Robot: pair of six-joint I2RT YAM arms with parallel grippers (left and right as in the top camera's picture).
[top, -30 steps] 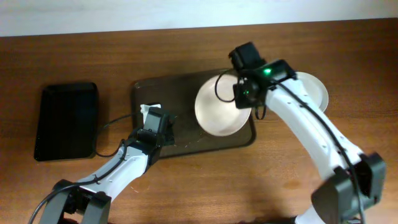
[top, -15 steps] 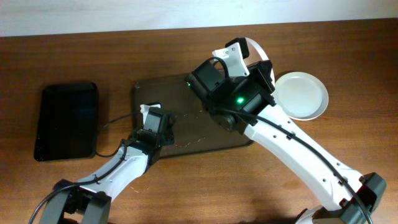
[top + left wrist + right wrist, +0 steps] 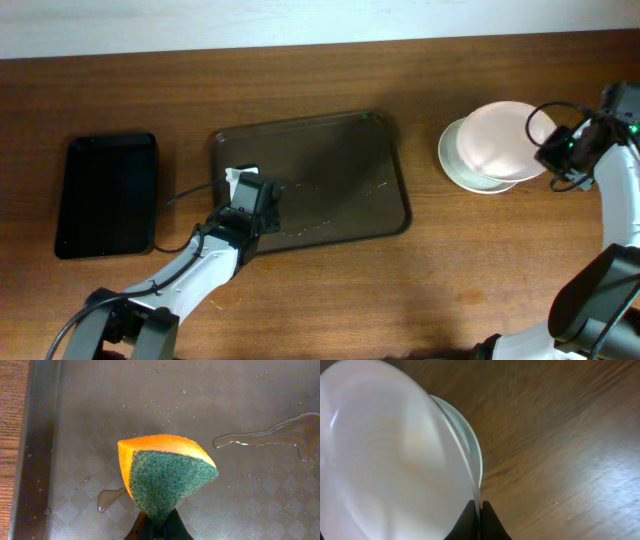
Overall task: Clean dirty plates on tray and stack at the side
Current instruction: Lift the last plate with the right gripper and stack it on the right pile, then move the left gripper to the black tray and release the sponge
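Note:
The dark brown tray (image 3: 330, 215) lies mid-table with no plates on it; its wet floor shows in the left wrist view (image 3: 250, 500). My left gripper (image 3: 243, 200) is shut on an orange sponge with a green scouring face (image 3: 167, 477) and holds it just above the tray's left part. My right gripper (image 3: 553, 152) is shut on the rim of a white plate (image 3: 500, 135), tilted over another plate (image 3: 458, 168) lying on the table right of the tray. In the right wrist view the held plate (image 3: 390, 460) fills the left, with a pale greenish rim (image 3: 476, 452) behind it.
A smaller glossy black tray (image 3: 105, 195) lies at the far left. A water puddle (image 3: 280, 435) and droplets sit on the brown tray's floor. The table's right edge is close to my right arm.
My right arm has carried the white plate off the tray to the right, over the plate on the table. The left arm and sponge have not moved.

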